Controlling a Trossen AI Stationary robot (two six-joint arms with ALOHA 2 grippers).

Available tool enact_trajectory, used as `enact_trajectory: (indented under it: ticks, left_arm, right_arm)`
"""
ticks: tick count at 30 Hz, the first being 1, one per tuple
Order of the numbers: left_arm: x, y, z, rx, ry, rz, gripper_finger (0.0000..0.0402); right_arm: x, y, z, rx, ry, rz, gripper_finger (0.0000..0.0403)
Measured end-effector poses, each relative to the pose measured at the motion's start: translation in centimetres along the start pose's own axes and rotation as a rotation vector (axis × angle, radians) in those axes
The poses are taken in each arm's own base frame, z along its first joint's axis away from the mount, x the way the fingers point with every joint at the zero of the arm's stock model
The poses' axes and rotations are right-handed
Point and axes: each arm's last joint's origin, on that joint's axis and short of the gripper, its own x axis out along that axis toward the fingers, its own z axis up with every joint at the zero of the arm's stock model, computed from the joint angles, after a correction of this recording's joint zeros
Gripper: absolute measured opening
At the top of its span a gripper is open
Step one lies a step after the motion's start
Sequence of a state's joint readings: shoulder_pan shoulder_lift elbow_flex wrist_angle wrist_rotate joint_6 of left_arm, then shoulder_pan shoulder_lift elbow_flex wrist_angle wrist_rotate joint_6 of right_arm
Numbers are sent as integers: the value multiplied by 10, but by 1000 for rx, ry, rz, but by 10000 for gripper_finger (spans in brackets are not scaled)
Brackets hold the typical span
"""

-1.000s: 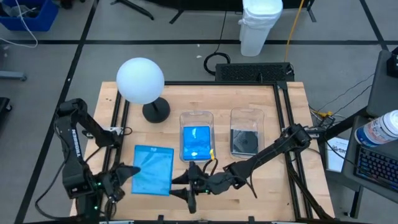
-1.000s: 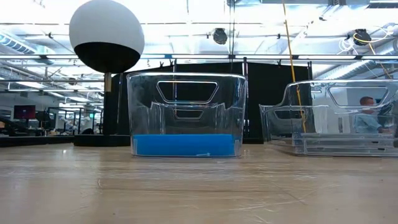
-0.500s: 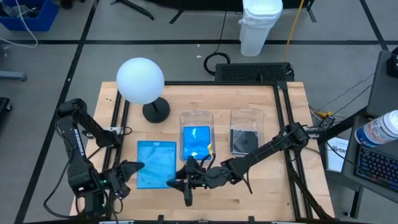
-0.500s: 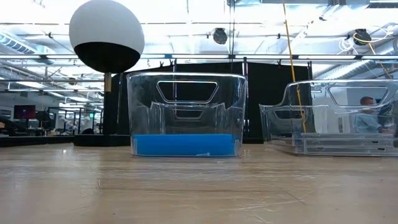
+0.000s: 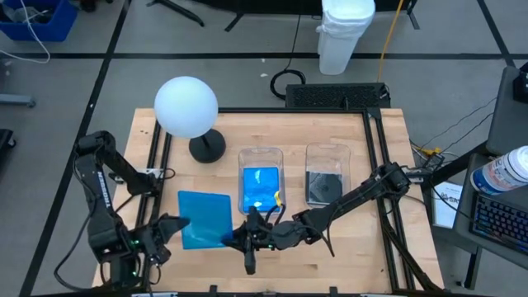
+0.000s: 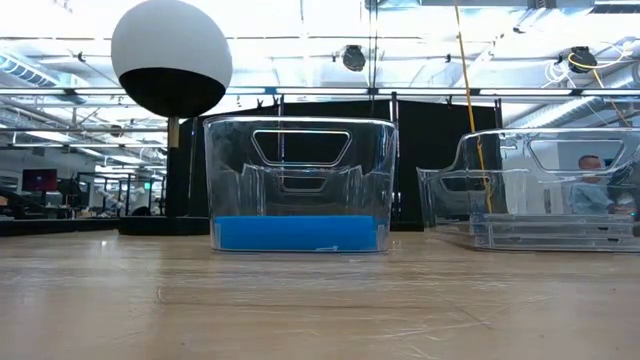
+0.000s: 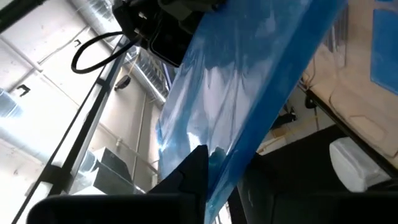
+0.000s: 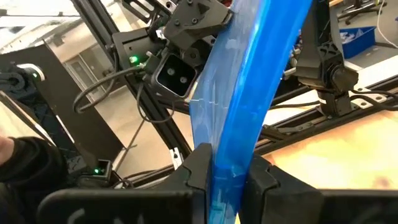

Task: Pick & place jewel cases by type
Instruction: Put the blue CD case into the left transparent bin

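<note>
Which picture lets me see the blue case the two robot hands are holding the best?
The high view: the whole blue case shows, between the left gripper and right gripper. The left and right wrist views show only part of it, close up, between dark fingers. The low view misses it.

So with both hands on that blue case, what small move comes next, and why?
Probably the left hand lets go and backs off. The right hand is clamped on the blue jewel case's edge, so it could carry it alone to the bin already holding blue.
</note>
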State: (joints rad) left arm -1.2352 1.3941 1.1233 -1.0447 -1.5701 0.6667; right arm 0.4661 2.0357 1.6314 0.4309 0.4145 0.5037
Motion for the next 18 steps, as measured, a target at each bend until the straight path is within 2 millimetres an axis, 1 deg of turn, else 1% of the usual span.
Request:
enact_trajectory:
  ticks: [4,11,18]
  left_arm:
    - [-6,0,1,-10,-28,-1,98]
    - [-11,1,1,-38,-41,17,148]
    - [-14,1,1,-52,-52,24,175]
  right_arm:
    - [-1,2,-3,-35,14,0,25]
    - [-3,5,-7,-84,37,-4,26]
    - [-10,4,-5,-162,106,-51,25]
